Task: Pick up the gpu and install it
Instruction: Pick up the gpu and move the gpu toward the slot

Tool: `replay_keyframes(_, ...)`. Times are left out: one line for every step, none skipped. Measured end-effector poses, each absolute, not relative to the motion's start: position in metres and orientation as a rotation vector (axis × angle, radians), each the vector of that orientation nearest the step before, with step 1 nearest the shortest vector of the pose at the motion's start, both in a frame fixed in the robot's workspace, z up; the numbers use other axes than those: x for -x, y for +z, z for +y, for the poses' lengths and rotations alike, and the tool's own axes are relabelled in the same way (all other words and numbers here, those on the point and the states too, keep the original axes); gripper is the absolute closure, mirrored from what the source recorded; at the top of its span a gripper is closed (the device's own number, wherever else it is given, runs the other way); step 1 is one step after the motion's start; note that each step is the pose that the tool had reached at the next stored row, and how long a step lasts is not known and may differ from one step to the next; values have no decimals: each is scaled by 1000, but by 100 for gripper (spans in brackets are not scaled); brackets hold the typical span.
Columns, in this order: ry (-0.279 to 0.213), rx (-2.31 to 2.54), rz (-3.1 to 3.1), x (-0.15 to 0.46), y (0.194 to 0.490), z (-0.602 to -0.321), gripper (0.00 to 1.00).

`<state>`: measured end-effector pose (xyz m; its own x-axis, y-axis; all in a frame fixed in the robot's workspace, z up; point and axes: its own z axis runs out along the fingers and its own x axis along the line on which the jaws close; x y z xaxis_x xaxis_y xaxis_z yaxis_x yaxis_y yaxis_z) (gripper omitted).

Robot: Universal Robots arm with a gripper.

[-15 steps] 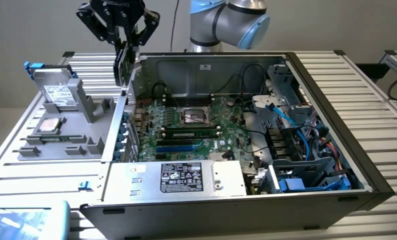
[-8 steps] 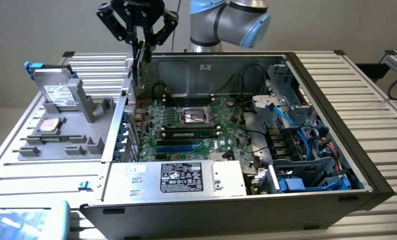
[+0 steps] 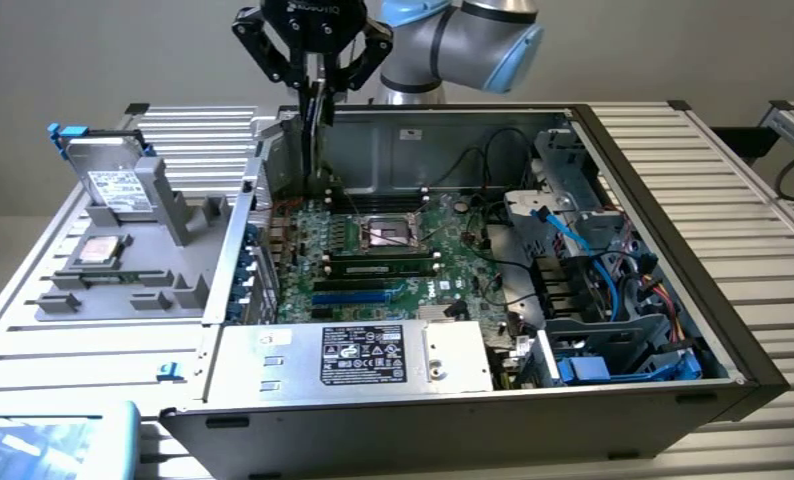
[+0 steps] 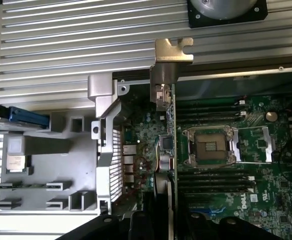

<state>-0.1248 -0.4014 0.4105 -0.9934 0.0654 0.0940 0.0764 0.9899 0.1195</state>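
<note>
Exterior view, left to right. A grey parts tray (image 3: 104, 285) is sitting outside the case, with a silver hard drive (image 3: 114, 187) standing in it. Next along, the open computer case (image 3: 737, 335) is lying on its side, its motherboard (image 3: 370, 275) facing up.

The gripper (image 3: 317, 85) is hanging high over the board's rear portion, toward the exterior view's left. Its fingers are pinching narrow on the gpu (image 3: 322, 112). The card is showing as a thin dark strip, upright, dangling straight below the fingers and touching nothing.

The CPU socket (image 3: 386, 233) is lying just to the exterior view's right of the card's line. The blue expansion slots (image 3: 357, 297) are lying nearer the power supply (image 3: 370, 355). The drive cage (image 3: 597, 300) with its blue cables is sitting far right.

Wrist view. The gpu (image 4: 172, 135) is showing edge-on. Its long axis is running from the fingers (image 4: 141, 225) out to the silver bracket (image 4: 168, 62). The bracket end is lying farthest from the gripper, over the case's long far wall, and the socket (image 4: 209, 146) is lying just beside the card.

Judging: the card's edge is running crosswise to the memory slots (image 4: 211, 107), and the card is hanging above the board, not yet seated.
</note>
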Motion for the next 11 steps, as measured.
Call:
replay_keyframes(-189,108,-3050,122,410,-402,72)
replay_keyframes(-190,108,-3056,120,410,-402,72)
replay_keyframes(-191,108,-3062,117,410,-402,72)
replay_keyframes(-191,107,-3067,114,410,-402,72)
replay_keyframes(-192,107,-3072,111,409,-402,72)
replay_keyframes(-192,107,-3076,108,409,-402,72)
replay_keyframes(-193,106,-3081,105,408,-402,72)
replay_keyframes(-193,106,-3084,102,407,-402,72)
replay_keyframes(-193,106,-3085,98,406,-402,72)
replay_keyframes(-193,106,-3086,94,406,-402,72)
replay_keyframes(-193,106,-3087,91,406,-402,72)
